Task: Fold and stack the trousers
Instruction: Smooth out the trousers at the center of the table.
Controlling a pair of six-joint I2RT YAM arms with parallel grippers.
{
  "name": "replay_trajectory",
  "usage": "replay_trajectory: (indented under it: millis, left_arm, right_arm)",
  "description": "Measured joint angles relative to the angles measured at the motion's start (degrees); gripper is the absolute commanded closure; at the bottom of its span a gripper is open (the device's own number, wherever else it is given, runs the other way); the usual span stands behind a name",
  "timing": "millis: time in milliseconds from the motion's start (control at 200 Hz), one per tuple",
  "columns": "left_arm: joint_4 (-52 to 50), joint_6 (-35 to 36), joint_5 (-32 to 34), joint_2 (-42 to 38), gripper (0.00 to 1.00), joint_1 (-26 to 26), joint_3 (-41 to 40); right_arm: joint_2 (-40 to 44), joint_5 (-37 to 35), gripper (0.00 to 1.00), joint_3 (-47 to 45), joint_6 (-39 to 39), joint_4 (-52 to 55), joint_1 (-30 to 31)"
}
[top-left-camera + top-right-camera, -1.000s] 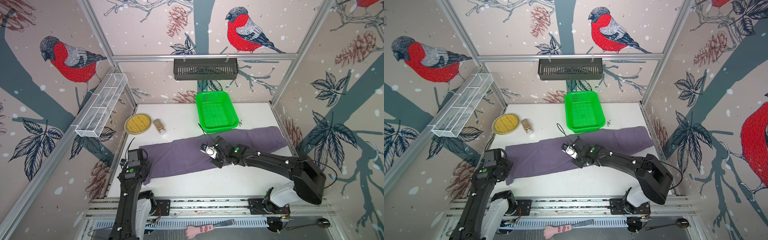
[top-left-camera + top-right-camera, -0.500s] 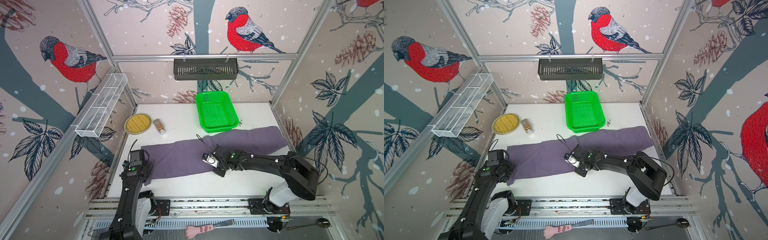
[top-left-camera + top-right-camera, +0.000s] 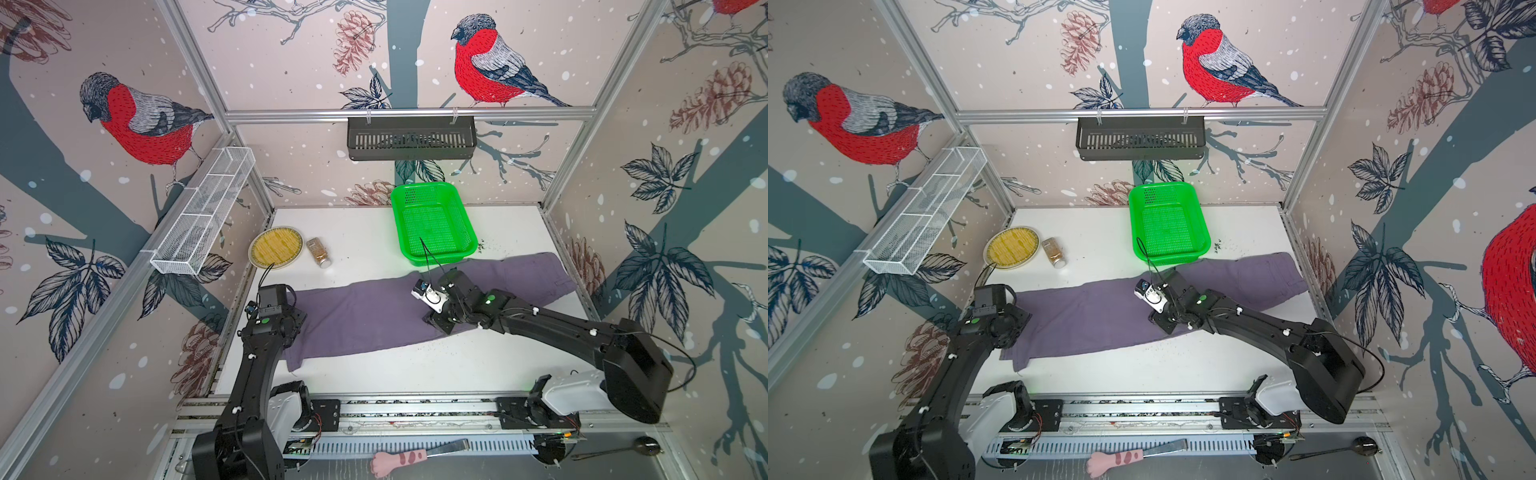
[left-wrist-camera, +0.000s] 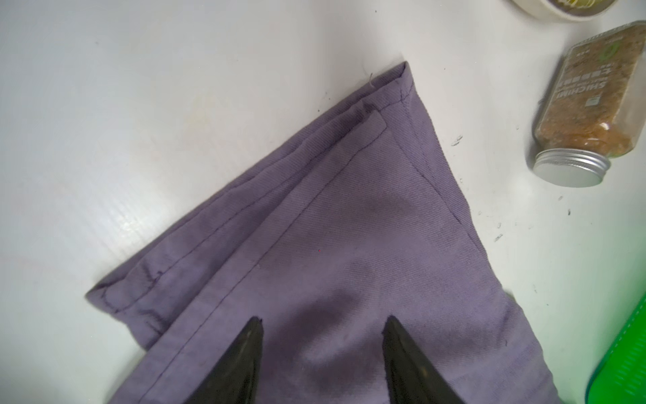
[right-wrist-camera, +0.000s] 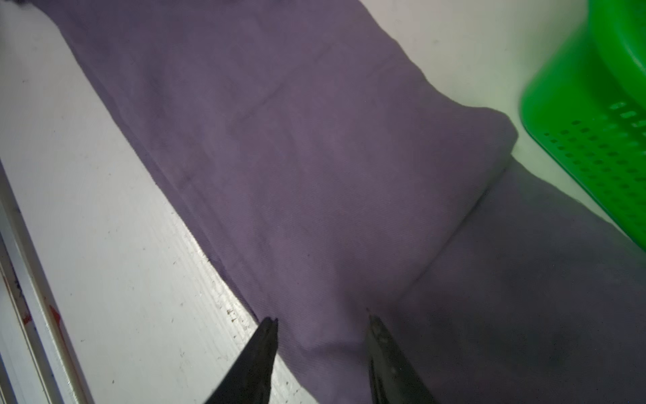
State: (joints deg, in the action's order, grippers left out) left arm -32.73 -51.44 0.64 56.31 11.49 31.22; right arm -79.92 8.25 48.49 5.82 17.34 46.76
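The purple-grey trousers (image 3: 365,318) (image 3: 1088,320) lie folded lengthwise, flat across the table from near left to far right. Their stitched hem corner (image 4: 402,75) shows in the left wrist view. My left gripper (image 4: 323,321) hovers open over the leg end at the left (image 3: 291,328), with flat cloth between its fingers and nothing pinched. My right gripper (image 5: 323,320) is open over the trousers' near edge at mid-length (image 3: 436,324); one fingertip (image 5: 269,325) is over the white table, the other over cloth. A cross-fold (image 5: 465,224) runs beside it.
A green basket (image 3: 465,232) stands just behind the trousers. A plate of yellow stuff (image 3: 275,248) and a lying spice jar (image 3: 319,252) sit at the back left. A white wire rack (image 3: 203,212) hangs on the left wall and a black rack (image 3: 411,137) on the rear one.
My right gripper has gone from shut to open. My left gripper has opened wider. The trousers lie as before.
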Motion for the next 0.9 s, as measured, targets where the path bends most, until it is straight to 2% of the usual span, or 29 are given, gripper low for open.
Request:
replay_trajectory:
  millis: [210,460,640,785,895]
  left_arm:
    - [2.9,2.3,-2.3,8.8,0.44,0.0,0.3]
    - [5.1,3.8,-1.7,15.5,0.45,0.3,1.2]
    - [5.6,6.0,-0.6,19.3,0.44,2.8,3.2]
    - [4.2,8.2,1.1,22.5,0.44,3.5,6.8]
    - [0.9,10.4,3.5,21.9,0.43,3.7,12.0]
  right_arm:
    - [-2.2,-0.6,0.53,-3.9,-4.9,-2.2,-5.2]
    - [-3.4,-0.8,0.52,-7.4,-10.1,-5.0,-6.0]
    - [-4.2,0.6,0.52,-7.5,-11.6,-6.1,-5.2]
    - [-4.9,2.5,0.52,-8.0,-12.9,-7.0,-4.3]
    - [-4.9,3.9,0.52,-9.0,-13.6,-7.1,-4.0]
